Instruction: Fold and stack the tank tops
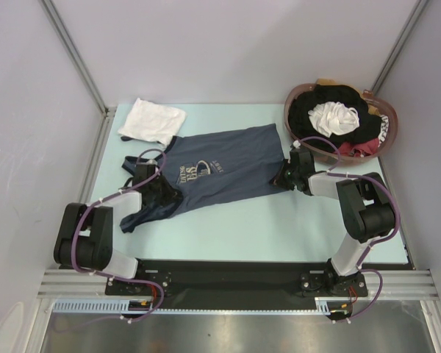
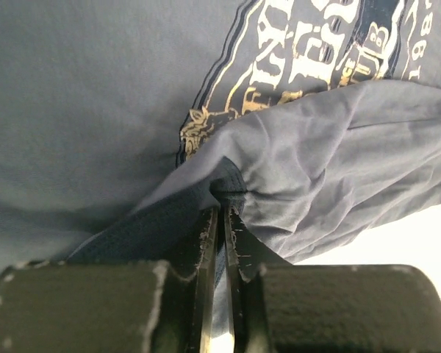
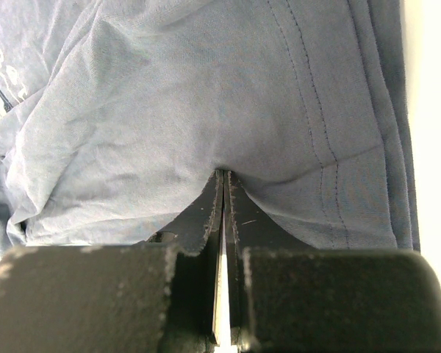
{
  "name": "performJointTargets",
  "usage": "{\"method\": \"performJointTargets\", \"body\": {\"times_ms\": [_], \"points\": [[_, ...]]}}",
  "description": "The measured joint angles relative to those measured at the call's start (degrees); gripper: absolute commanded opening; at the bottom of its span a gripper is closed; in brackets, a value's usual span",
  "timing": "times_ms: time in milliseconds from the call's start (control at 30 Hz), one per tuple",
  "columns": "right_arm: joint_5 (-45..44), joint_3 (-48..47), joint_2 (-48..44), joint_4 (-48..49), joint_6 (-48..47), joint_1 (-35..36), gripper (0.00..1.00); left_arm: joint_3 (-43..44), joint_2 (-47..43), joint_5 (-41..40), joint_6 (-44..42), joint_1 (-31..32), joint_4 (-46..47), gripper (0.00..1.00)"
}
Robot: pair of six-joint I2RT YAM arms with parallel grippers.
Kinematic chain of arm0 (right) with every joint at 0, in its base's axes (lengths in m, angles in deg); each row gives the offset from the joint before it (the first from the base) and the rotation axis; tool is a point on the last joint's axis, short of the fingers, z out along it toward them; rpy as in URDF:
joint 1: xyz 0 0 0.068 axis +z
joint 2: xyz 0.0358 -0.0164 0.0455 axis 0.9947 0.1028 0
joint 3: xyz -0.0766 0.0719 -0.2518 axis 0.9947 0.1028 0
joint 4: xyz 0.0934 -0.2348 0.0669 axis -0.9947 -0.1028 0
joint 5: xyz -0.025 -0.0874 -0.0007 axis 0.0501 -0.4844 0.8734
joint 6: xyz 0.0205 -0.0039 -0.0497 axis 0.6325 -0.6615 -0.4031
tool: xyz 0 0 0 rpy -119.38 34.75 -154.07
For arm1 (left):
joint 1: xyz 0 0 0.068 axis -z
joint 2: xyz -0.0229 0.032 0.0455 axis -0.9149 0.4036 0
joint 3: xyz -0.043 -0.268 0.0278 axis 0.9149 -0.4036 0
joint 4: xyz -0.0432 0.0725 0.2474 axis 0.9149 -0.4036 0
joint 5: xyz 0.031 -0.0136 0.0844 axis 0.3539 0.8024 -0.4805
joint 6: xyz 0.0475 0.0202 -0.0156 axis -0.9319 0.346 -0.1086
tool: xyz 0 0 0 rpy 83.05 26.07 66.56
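Left wrist view is showing the left hand (image 2: 221, 212) pinching a bunched fold of the grey top (image 2: 95, 95); its two dark fingers (image 2: 206, 246) are standing almost together, with only a thin layer of cloth running between them; a lighter flap of the same top is folding over to the right of the grip, and the gold print (image 2: 309, 51) is lying just beyond it; a sliver of pale desk (image 2: 411, 243) is showing at the right edge. In the right wrist view the right hand (image 3: 222, 176) is clamping the top too; its jaws are sitting closed on a puckered fold, with the stitched hem lines (image 3: 323, 110) running past on the right. In the top view, the left hand is gripping the strap end of the top at the near left, where the cloth is lying crumpled and dark; the right hand is gripping the hem end at the right; the top is lying stretched across the middle of the desk between them, print upward. The white top (image 1: 153, 120) is lying folded at the far left corner, just beside the grey top's shoulder edge; I cannot tell whether they are touching. A basket (image 1: 289, 110) of mixed clothes (image 1: 338, 118) is sitting at the far right corner, near the right hand.
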Motion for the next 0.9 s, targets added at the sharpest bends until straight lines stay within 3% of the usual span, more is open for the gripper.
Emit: {"method": "performJointTargets", "body": {"times_ms": [333,700,833,900], "points": [[0.02,0.0,0.02,-0.02,0.04,-0.11,0.0,4.52,-5.73,-4.9,-3.43,-0.55,-6.01,0.1],[0.44,0.0,0.13,0.04,0.44,-0.33,0.0,5.29,-5.6,-3.91,-5.35,-6.34,-6.78,0.0],[0.48,0.0,0.15,0.04,0.46,-0.35,0.0,6.25,-5.09,-4.55,-6.19,-6.34,-6.88,0.01],[0.46,0.0,0.15,0.04,0.46,-0.35,0.0,6.71,-5.09,-5.62,-6.58,-6.34,-7.13,0.08]]}}
